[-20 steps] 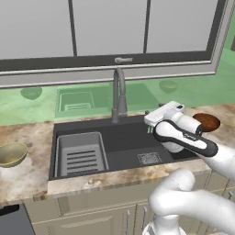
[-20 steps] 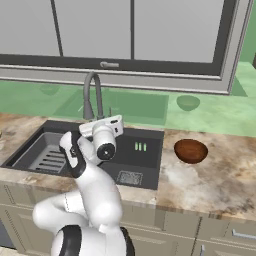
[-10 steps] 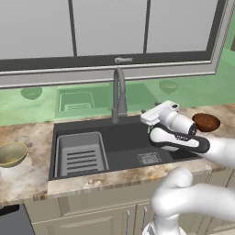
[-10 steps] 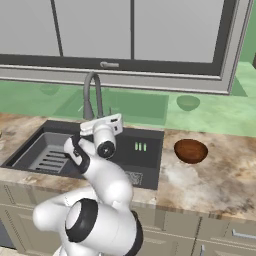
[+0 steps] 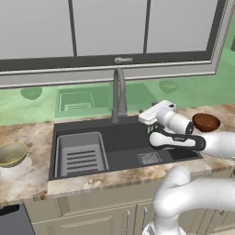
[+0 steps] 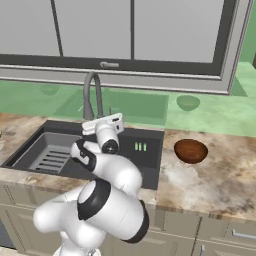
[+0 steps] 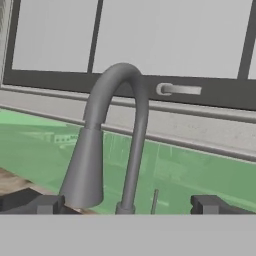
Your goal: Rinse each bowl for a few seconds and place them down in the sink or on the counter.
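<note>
Bowls first: neither is in the end effector (image 7: pixel 127 205), whose two dark tips stand wide apart with nothing between them. In the last second the hand has shifted only a little, mostly forward toward the faucet (image 5: pixel 119 94). The hand view now looks straight at the curved spout, with a thin lever just beside its base. I judge this as a move to turn the water on before any bowl is lifted — so the rinsing has not begun.

Outward from the hand: the faucet stands at the back rim of the sink, close ahead, and the window ledge runs just behind it, so room to push forward is short. Below, the basin lies open on its right half; the grey slotted tray (image 5: pixel 81 153) takes up the left half. The brown bowl sits on the surface (image 5: pixel 27 172) just right of the sink, near the back edge. The gold bowl (image 5: pixel 11 153) rests on the surface left of the sink, well apart from the hand and close to the edge of the left base view. Both bowls are upright — untouched, as far as their places show.
</note>
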Controlling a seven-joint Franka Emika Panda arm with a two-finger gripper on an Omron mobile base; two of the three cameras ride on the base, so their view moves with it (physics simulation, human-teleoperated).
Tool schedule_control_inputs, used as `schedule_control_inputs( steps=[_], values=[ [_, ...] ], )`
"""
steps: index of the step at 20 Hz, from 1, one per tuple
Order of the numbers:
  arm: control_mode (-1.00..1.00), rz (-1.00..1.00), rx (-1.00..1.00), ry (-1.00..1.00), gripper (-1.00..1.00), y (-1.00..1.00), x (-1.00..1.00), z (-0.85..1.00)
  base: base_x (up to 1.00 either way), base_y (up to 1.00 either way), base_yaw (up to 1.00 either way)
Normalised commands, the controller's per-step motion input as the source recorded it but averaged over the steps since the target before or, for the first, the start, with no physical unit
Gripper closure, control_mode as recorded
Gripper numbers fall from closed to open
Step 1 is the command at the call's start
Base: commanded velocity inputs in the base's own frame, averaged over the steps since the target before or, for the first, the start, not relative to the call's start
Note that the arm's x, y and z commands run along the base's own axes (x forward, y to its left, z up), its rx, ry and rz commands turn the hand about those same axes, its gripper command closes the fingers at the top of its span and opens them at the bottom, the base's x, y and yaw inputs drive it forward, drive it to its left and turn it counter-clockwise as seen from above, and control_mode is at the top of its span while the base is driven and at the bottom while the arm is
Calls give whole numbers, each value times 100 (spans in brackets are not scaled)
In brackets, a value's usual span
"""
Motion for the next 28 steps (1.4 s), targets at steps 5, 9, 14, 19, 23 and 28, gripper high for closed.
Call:
schedule_control_inputs(
  steps=[5, 9, 14, 19, 23, 28],
  values=[
    [-100, 4, 0, 0, -100, 0, 22, -5, 0, 0, 0],
    [-100, 2, 0, 0, -100, 0, 23, -1, 0, 0, 0],
    [-100, 1, 0, 0, -100, 0, 26, -2, 0, 0, 0],
    [-100, 0, 0, 0, -100, 6, 23, -4, 0, 0, 0],
    [-100, 0, 0, 0, -100, 4, 20, -6, 0, 0, 0],
    [-100, 4, 0, 0, -100, 0, 17, -11, 0, 0, 0]
  ],
)
